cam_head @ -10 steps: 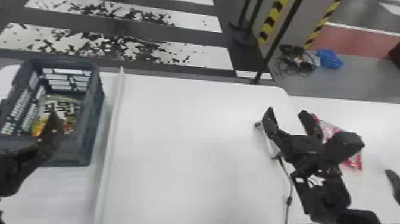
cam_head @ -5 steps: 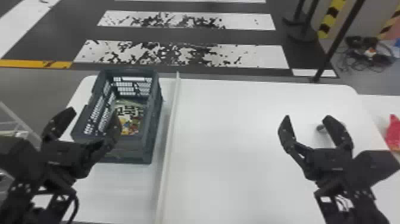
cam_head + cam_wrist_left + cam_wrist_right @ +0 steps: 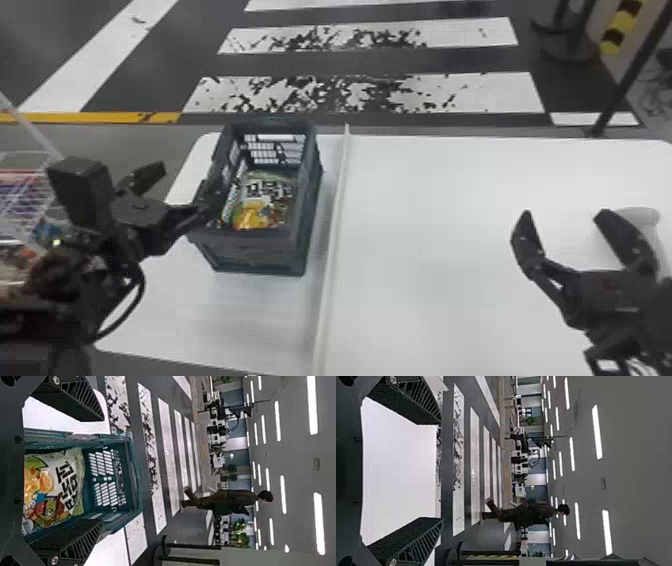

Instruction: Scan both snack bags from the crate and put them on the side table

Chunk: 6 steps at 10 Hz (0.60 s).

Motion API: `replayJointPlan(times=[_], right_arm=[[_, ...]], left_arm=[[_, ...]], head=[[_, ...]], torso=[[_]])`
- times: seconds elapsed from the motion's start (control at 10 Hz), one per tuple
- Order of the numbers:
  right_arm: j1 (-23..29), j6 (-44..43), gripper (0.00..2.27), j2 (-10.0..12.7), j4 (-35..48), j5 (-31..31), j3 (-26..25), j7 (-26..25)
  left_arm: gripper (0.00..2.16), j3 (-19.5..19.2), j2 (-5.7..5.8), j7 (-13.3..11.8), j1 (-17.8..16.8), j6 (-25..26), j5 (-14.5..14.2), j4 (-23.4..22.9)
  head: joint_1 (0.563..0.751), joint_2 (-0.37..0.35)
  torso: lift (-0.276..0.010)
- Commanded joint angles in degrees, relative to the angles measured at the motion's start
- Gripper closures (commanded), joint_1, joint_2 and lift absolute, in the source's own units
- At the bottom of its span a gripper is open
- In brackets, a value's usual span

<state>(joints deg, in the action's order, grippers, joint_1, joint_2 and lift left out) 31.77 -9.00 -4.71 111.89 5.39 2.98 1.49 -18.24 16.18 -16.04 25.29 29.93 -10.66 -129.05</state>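
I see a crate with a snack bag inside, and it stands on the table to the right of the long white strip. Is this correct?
Not fully: the crate stands to the left of the long white strip, as the head view shows. The snack bag is inside it.

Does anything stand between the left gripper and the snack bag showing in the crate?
Sideways, yes: the crate's walls rise around the snack bag and would likely block the left gripper. Through its open top, nothing visible does.

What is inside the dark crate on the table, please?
The crate holds at least one snack bag, its printed side facing up; whatever lies beneath it is covered.
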Motion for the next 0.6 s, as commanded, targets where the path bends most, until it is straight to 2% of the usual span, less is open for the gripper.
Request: replayJointPlan(times=[0.0, 0.1, 0.3, 0.4, 0.5], right_arm=[[0.40, 0.17, 0.06, 0.05, 0.09, -0.55, 0.36, 0.00], [0.75, 0.17, 0.06, 0.05, 0.09, -0.99, 0.71, 0.00], [1.46, 0.53, 0.06, 0.05, 0.52, -1.52, 0.71, -0.09], [1.72, 0.88, 0.06, 0.05, 0.88, -1.87, 0.63, -0.09], [1.81, 1.23, 0.06, 0.05, 0.96, -2.05, 0.71, -0.09]], left_arm=[[0.09, -0.40, 4.30, -2.07, -3.32, 2.02, 1.35, 1.43], [0.09, 0.22, 6.41, -4.62, -5.61, 2.20, 2.75, 3.90], [0.09, 4.53, 9.93, -10.68, -11.14, 4.49, 7.94, 10.49], [0.09, 7.07, 10.63, -14.99, -14.39, 8.00, 11.28, 13.56], [0.09, 10.24, 10.98, -17.71, -17.56, 8.53, 13.48, 16.99]], head=[[0.695, 0.172], [0.695, 0.185], [0.695, 0.196], [0.695, 0.195], [0.695, 0.191]], torso=[[-0.087], [-0.087], [-0.087], [-0.087], [-0.087]])
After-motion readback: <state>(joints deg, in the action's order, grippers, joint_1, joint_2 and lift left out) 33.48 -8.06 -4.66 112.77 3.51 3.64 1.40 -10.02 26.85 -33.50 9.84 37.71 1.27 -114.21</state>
